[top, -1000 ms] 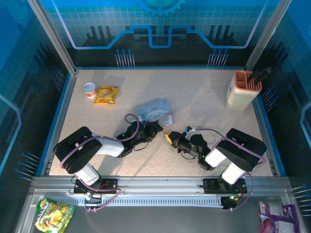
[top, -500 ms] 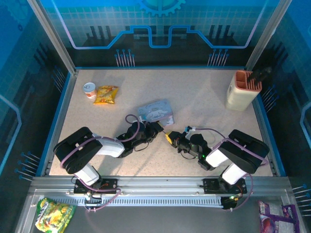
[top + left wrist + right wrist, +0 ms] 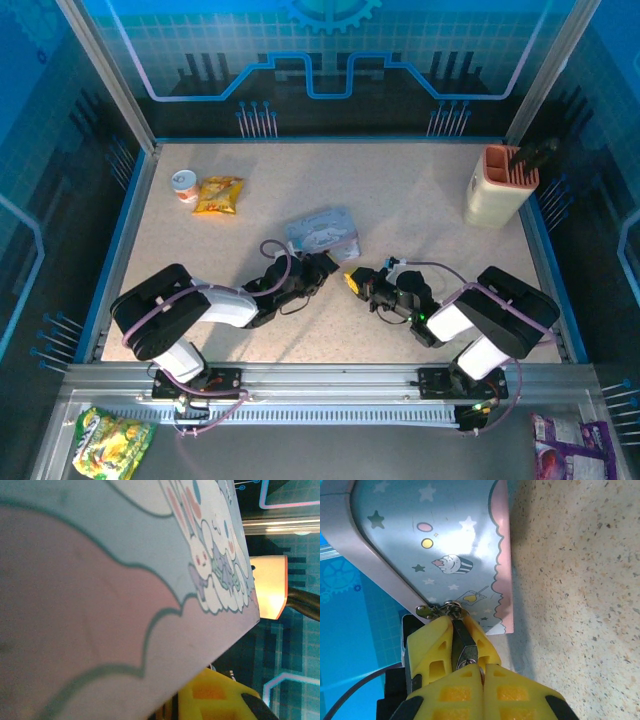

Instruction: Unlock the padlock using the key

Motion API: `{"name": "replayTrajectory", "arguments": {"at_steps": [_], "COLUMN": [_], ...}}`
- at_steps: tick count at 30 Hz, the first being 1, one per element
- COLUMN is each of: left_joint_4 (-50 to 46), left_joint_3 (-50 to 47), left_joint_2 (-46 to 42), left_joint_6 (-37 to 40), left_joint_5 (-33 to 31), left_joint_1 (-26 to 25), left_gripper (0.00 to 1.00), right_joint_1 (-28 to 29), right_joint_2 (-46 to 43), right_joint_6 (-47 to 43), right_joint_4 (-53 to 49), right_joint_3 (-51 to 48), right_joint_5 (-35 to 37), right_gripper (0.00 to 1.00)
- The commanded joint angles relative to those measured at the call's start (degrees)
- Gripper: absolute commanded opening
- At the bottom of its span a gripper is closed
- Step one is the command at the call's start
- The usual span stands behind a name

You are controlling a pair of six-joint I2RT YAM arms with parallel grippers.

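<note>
Your right gripper (image 3: 352, 281) sits just beside the near right corner of the tin (image 3: 322, 229), above the speckled table (image 3: 420, 210). In the right wrist view the left gripper's yellow fingers (image 3: 427, 650) are pinched onto the padlock (image 3: 463, 642), a narrow dark body clamped between the pads and pointing at the tin (image 3: 445, 540). The padlock's silvery top end touches the tin's edge at that corner, next to a small silvery tab with a hole. You can't tell whether the shackle is threaded through the tab. The tin's pink scalloped edge shows against the table (image 3: 580, 605) just beside the fingertips.

Your left gripper (image 3: 318, 266) is at the tin's near edge, close to the right gripper with a small gap between them. Its fingers are closed on the padlock. The left wrist view is hard up against the tin's cartoon lid (image 3: 100, 580), which is blurred. A beige holder (image 3: 267, 587) shows past the tin's corner.

From above, the holder (image 3: 500, 185) stands well to the right of the tin. A yellow snack packet (image 3: 220, 195) and a small cup (image 3: 184, 185) lie side by side on the tin's far left.
</note>
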Motion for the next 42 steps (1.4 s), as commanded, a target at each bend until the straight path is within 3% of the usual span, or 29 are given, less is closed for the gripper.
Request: {"name": "replayTrajectory", "arguments": {"at_steps": [1, 12, 22, 31, 42], "left_joint_4": [4.56, 5.00, 4.19, 3.81, 3.65], "left_joint_3": [1.00, 3.11, 3.46, 4.34, 4.05], "left_joint_2": [-1.73, 0.14, -0.58, -0.01, -0.32], "left_joint_6": [-1.14, -0.94, -0.12, -0.24, -0.36], "left_joint_5": [7.03, 7.09, 7.35, 7.88, 7.93], "left_joint_1": [-4.12, -4.26, -4.39, -4.65, -5.00], "left_gripper": [0.00, 0.00, 0.00, 0.00, 0.00], "right_joint_1": [-0.02, 2.99, 3.82, 5.17, 1.99], "right_joint_2": [0.88, -3.40, -0.33, -1.82, -1.74], "right_joint_6": [0.88, -0.72, 0.69, -0.45, -1.04], "right_joint_4": [5.04, -1.92, 1.73, -3.03, -1.42], "right_joint_3": [3.07, 5.31, 6.30, 9.56, 7.04], "right_joint_5": [-0.48, 0.77, 1.04, 0.90, 1.06], "right_gripper": [0.00, 0.00, 0.00, 0.00, 0.00]}}
